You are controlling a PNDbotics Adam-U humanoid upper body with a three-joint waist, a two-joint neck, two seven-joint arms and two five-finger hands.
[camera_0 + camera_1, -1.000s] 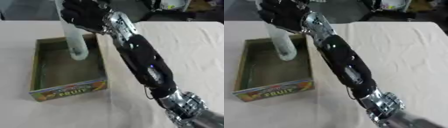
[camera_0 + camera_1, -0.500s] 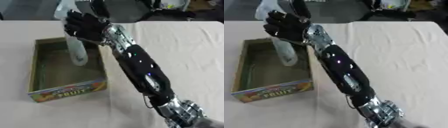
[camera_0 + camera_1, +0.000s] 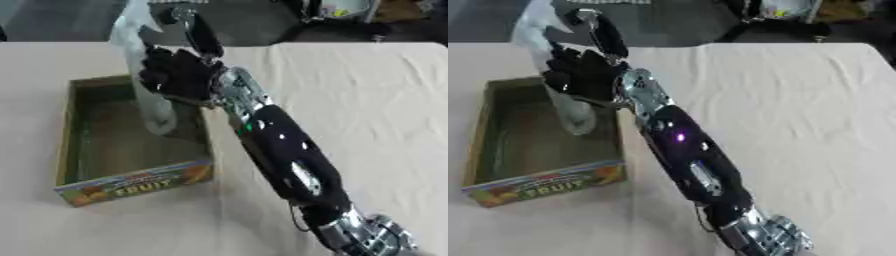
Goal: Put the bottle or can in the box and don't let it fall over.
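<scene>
While the clear bottle (image 3: 150,95) stands inside the cardboard box (image 3: 79,186), its base on the box floor near the right wall and its top leaning slightly toward the tabletop's (image 3: 367,110) far left corner, the right robot hand (image 3: 175,75) sits against the bottle's right side with fingers spread and mostly straight, not wrapped round it. One finger points up toward the far edge. Its front panel reads FRUIT. No left robot hand shows.

Lighting: even, bright overhead; pale bench (image 3: 367,100) slightly washed out. Shadows soft. Focus: overall soft, motion blur on right hand (image 3: 175,75).
</scene>
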